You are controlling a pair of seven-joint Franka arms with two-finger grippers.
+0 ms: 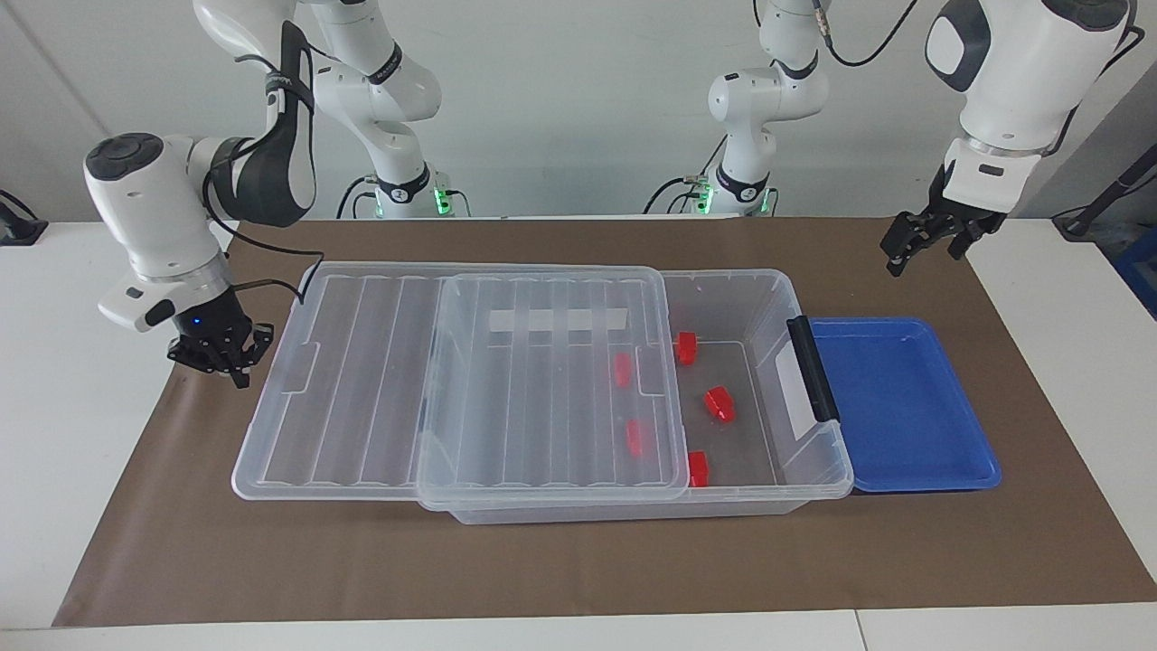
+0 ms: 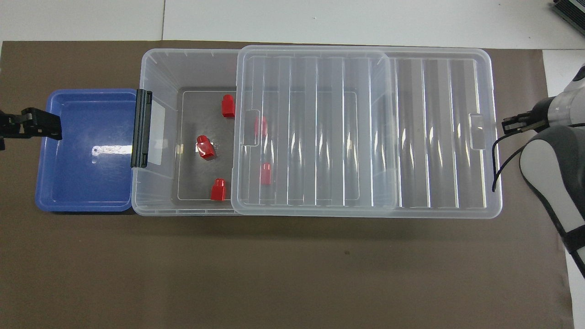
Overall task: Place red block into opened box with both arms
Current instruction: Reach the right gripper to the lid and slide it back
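Five red blocks lie on the floor of the box: three in the open part at the left arm's end, with one block in the middle of them, and two more showing through the lid, which is slid toward the right arm's end and overhangs the box there. I take the placing to be done; what may be left is closing the lid and parking the arms.

The left gripper hangs in the air, open and holding nothing, over the outer end of the blue tray. That tray sits bare against the box's handle end. The right gripper is low at the mat's edge, just beside the lid's overhanging end, its fingers closed with nothing between them, not touching the lid as far as I can see.

Everything sits on a brown mat spread over a white table. The green-lit bases of my own two white arms stand at the table's robot-side edge against a plain pale wall.
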